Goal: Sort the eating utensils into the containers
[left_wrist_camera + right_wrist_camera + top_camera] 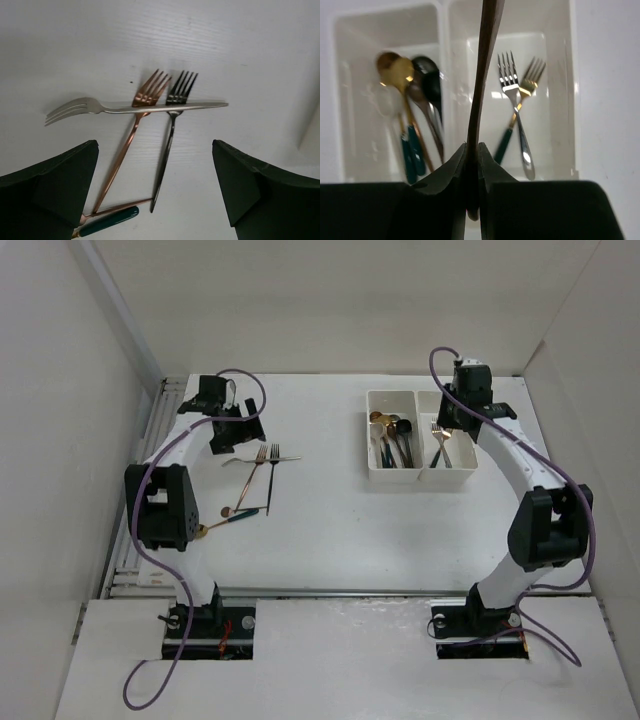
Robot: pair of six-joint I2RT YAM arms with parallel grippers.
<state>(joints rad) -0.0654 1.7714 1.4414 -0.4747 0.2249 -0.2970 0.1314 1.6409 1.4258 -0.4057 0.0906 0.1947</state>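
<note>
Above the containers (445,60), the right gripper (472,150) clamps a dark utensil (487,50); released off-line, it could land in the wrong compartment.

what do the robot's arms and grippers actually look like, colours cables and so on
The left arm and right arm match: white tube-like links joined by boxy black joint housings, with a purple cable looping along each from base to wrist. The left gripper and right gripper have plain matte black, wedge-shaped fingers. No readable markings show.
</note>
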